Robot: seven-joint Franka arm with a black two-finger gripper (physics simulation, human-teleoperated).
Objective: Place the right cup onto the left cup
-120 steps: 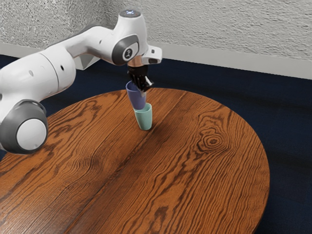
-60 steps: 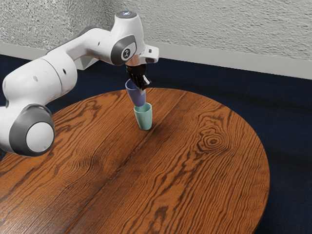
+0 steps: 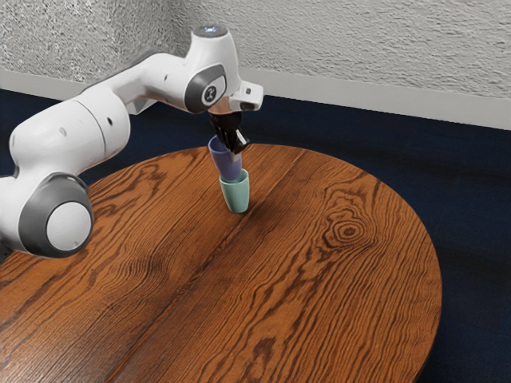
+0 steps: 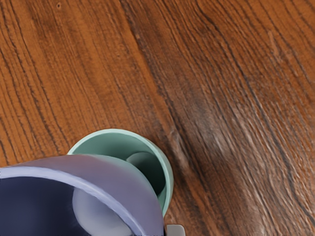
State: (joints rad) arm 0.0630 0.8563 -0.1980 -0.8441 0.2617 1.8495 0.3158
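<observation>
The wrist view looks down into the mouths of both cups, while the exterior view gives their sides: a smooth violet-blue tapered cup (image 3: 227,166) above a pale teal tapered cup (image 3: 236,195) standing upright on the round brown wooden bench (image 3: 319,279). The black end effector (image 3: 235,149) grips the violet-blue cup by its wall. That cup tilts, rim toward the exterior view's left, its base at the teal cup's mouth; I cannot tell how deep.

Exterior wide side-on, wrist close downward.
</observation>
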